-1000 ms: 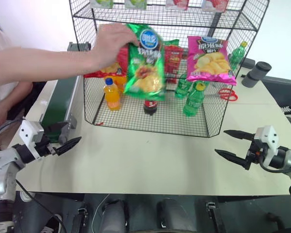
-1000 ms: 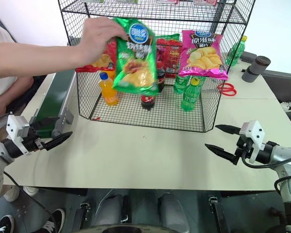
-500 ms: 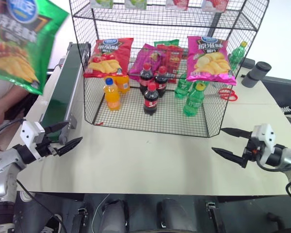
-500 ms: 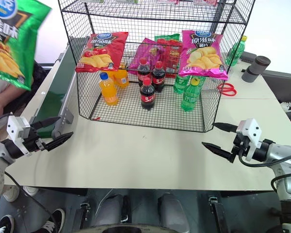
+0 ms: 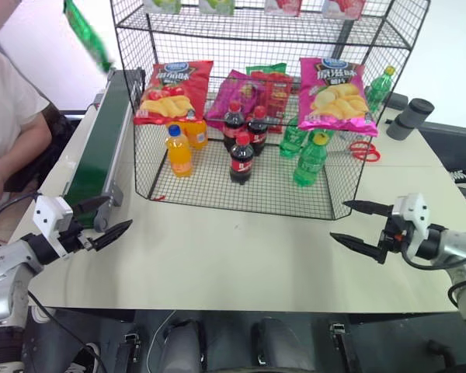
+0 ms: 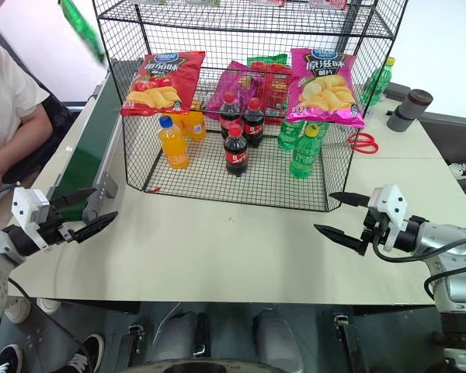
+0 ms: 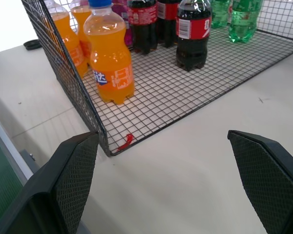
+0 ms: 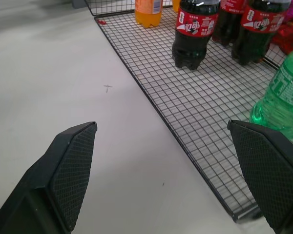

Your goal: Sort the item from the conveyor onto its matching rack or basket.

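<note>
1. Table [image 5: 241, 256]: flat, matte cream top, smooth, with a few small dark specks.
2. Rack [image 5: 326, 203]: black wire-mesh cage at 12 o'clock on the table, fine square grid on floor and walls, an upper shelf of the same mesh.
3. Conveyor [image 5: 101, 148]: long narrow belt, dark green, matte, in a grey metal frame; runs along the rack's left wall from 9 to 11 o'clock.
4. Green crisp bag [image 5: 87, 33]: glossy green, seen edge-on as a thin blurred strip, in the air above the conveyor's far end at 11 o'clock, beside a person in a white sleeve [image 5: 8, 101]. Clear of belt and rack. What holds it cannot be told.
5. Inside the rack: red crisp bag [image 5: 173, 92] and pink crisp bag [image 5: 334, 95], both shiny crinkled foil, hanging upright against the mesh; 3 orange bottles, nearest [image 7: 111, 58], clear plastic with blue cap; 3 dark cola bottles, front one [image 5: 241, 159], red labels; green bottles [image 5: 311, 161], translucent and ribbed.
6. Left gripper [image 5: 101, 217]: at 8 o'clock, just beside the conveyor's near end; 2 black tapered fingers with cross-hatched pads [image 7: 73, 175], spread wide, grasping nothing.
7. Right gripper [image 5: 357, 225]: at 4 o'clock, near the rack's front corner; fingers likewise released and empty.
8. Red scissors [image 5: 365, 150] lie flat on the table beyond the rack's right wall.
</note>
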